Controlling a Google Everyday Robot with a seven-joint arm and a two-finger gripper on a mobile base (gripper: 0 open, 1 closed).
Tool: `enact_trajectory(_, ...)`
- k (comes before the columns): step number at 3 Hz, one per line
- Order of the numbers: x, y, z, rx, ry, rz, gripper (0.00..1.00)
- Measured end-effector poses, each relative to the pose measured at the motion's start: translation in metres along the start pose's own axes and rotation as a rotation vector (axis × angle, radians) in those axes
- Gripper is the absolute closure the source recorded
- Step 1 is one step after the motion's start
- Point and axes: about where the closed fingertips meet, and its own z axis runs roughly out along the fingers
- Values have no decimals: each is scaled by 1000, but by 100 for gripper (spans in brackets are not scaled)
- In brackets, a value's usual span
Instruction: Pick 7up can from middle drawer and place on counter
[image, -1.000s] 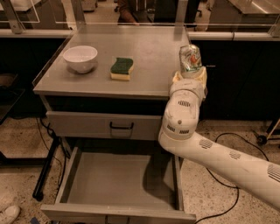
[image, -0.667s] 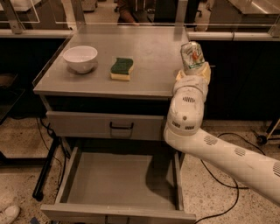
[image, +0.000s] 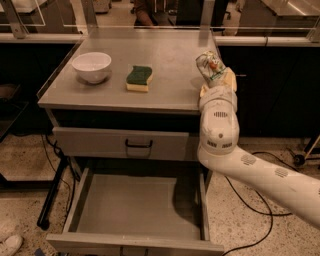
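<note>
Camera view: the gripper (image: 216, 83) is located at the right front corner of the counter (image: 170, 55), at the end of the white arm (image: 265, 176) that rises from the lower right. Its cream-coloured fingers (image: 228, 80) are clamped on the 7up can (image: 209, 65), which is held above the counter's right edge. The can is tilted, with its top leaning to the left. Whether the can's base is touching the counter surface cannot be determined.

Compared with the frame taken 0.7 s ago, the can has been shifted slightly to the left, further over the counter, and is leaned more to the left. The rounded wrist housing below it has been displaced slightly to the right. No change is noted in any other item.

Item count:
- One 7up can, held in the gripper.
- One white bowl (image: 91, 66), placed upright at the left of the counter.
- One green-and-yellow sponge (image: 139, 78), laid flat just right of the bowl and apart from it.
- Two drawers. The upper drawer (image: 95, 142) is closed and is fitted with one dark handle (image: 138, 145). The middle drawer (image: 125, 207) below it is pulled out, and its plain grey floor is exposed.
- One arm and one gripper.
</note>
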Motion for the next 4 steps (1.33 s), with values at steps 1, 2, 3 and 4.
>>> enact_trajectory(1,-3,18,-3,-17,-65,-96,100)
enact_trajectory(2,-9,26,-6,-8,-134,-178,100)
enact_trajectory(3,-15,27,-9,0,-186,-218,100)
enact_trajectory(4,-19,17,-6,6,-177,-212,100)
